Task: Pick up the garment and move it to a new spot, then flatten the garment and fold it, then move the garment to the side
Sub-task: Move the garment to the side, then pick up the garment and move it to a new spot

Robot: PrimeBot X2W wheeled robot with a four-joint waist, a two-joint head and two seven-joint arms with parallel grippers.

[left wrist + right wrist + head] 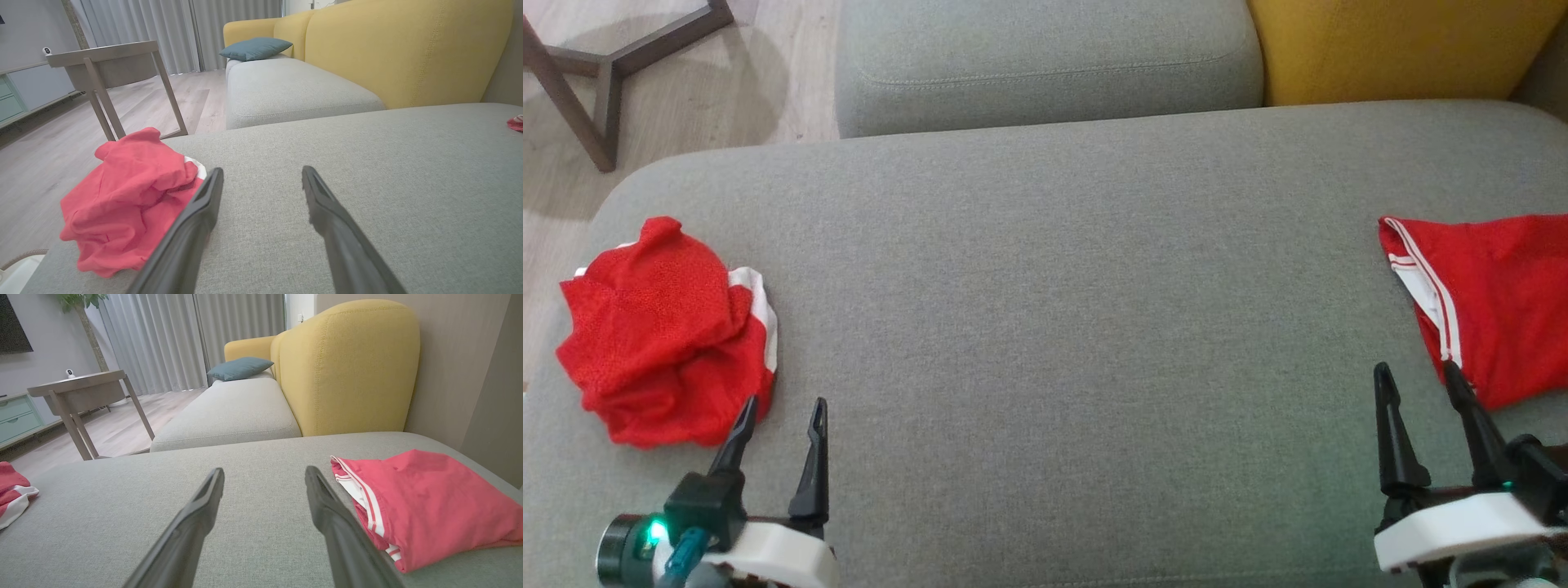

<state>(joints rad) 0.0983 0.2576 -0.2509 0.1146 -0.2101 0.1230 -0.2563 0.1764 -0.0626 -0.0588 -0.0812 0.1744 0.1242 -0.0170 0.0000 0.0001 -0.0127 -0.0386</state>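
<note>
Red and crumpled, the garment (662,335) lies at the left end of the grey seat (1054,327), just beside the left fingers (737,437). These stand apart and empty, as do the right fingers (1392,433), near a second red piece (1494,302) lying flat at the right end. The step in hand looks like the pick-up: close on a thick ridge atop the heap, not a loose edge, lift it clear and set it mid-seat; no brand, label or writing is readable on either piece, just white stripes.
</note>
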